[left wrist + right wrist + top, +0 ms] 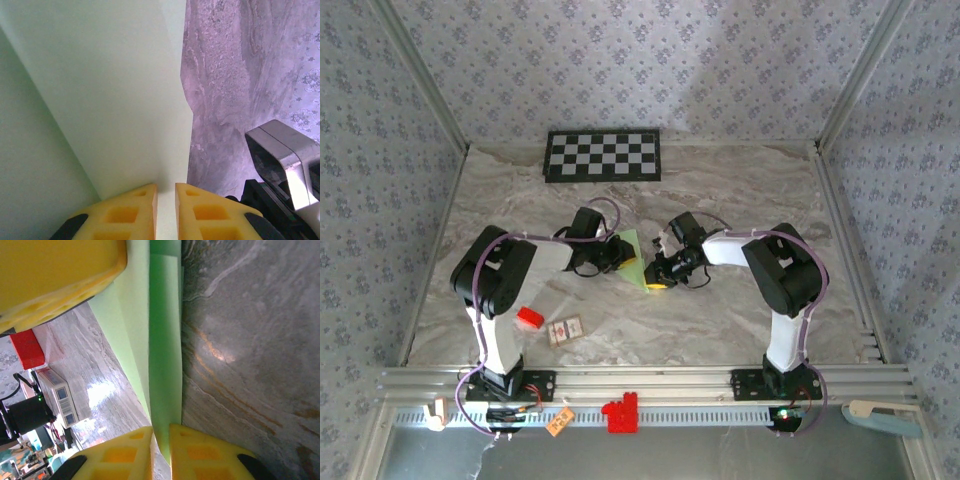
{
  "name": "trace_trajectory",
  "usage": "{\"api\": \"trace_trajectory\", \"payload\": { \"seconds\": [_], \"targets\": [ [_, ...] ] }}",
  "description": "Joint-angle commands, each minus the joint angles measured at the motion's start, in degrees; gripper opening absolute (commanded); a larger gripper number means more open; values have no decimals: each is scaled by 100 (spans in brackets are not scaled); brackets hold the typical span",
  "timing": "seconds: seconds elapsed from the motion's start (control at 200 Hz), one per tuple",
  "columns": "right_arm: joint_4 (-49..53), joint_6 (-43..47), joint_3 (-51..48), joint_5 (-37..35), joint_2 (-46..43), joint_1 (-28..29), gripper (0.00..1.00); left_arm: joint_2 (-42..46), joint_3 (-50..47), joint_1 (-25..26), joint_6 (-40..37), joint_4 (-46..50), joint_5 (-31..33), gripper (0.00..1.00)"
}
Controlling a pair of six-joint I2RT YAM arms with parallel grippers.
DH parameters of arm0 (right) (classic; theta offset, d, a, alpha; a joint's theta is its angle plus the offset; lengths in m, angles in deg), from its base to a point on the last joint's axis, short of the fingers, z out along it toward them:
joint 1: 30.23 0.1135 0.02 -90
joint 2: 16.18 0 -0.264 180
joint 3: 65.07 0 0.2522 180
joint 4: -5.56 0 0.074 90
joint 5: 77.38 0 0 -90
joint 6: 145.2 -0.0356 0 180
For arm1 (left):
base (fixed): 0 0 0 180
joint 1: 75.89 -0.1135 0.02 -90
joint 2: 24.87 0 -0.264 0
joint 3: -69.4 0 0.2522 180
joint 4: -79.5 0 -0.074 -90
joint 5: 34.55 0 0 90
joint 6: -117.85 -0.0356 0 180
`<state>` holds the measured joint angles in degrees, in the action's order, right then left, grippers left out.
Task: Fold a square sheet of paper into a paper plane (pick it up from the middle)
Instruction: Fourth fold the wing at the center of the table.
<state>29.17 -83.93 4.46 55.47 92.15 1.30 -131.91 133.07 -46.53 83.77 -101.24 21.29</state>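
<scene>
Top external view: the sheet of paper (634, 256) is a small pale green wedge between the two arms. It sits on the near side of the checkerboard panel (603, 155), apart from it and a little right of its middle.
Paper, close up: the right wrist view shows the sheet of paper (165, 365) already in several overlapping layers with sharp straight edges. I judge the plane partly folded, not finished.
Contact with table: I cannot tell whether the paper's lower edge rests on the marble table (740, 200).
Left gripper: the left gripper (166, 200) has its yellow fingers drawn close together with the pale sheet (115, 100) running down between them, but it is part open, not clamped on the paper.
Right gripper: the right gripper (160, 450) is likewise part open at the green layers, not yet pinching them from the side facing the left one.
Red block: the red block (529, 318) lies far nearer the arm bases than the panel and to the panel's left, with a small labelled box (565, 329) just beside it.
Risk, tearing: if both grippers hold one thin sheet, pulling apart could rip it.
Risk, slipping: a narrow pinch on smooth layers may let them slide and spoil the crease alignment.
Risk, collision: the fingers sit very near each other, so a small misjudged move could knock them together.
</scene>
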Motion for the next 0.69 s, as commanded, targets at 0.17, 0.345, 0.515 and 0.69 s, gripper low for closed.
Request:
{"api": "trace_trajectory", "payload": {
  "seconds": [0.17,0.345,0.515,0.69],
  "targets": [
    [17,-180,-99,-190,-309,-92,24,-137,110,29,-160,268,68,17],
    [-172,-411,-267,-283,-839,-185,29,-170,120,34,-152,264,59,17],
    [-131,-346,-299,-449,-1079,-218,28,-168,124,34,-152,255,57,17],
    [25,-247,-149,-694,-870,-92,27,-150,111,26,-143,260,58,17]
  ]
}}
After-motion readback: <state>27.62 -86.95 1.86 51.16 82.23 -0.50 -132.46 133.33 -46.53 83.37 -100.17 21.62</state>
